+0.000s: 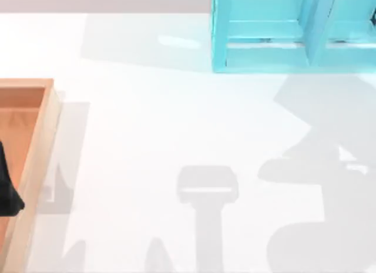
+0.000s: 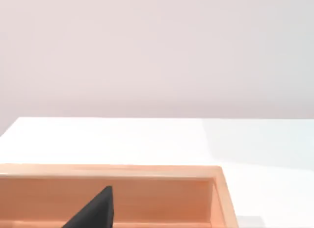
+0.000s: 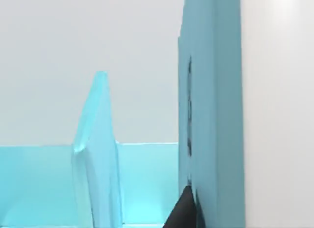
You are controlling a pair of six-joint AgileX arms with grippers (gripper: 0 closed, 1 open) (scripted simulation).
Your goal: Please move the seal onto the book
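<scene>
Left gripper (image 1: 7, 191) over wooden tray (image 1: 41, 138); right gripper (image 3: 182, 211) beside blue shelf (image 1: 264, 56).

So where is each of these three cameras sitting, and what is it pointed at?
Top view: above the table, looking down on a wooden tray at the left and a light-blue shelf unit at the back right; a black piece of the left arm crosses the tray.
Left wrist view: on the left arm, facing that tray; a dark fingertip shows.
Right wrist view: on the right arm, close against the shelf unit.

The white table (image 1: 176, 126) carries a wooden tray (image 1: 41, 144) and a light-blue shelf unit (image 1: 264, 56). The tray wall lies just beyond the left gripper's black fingertip (image 2: 95, 211).
</scene>
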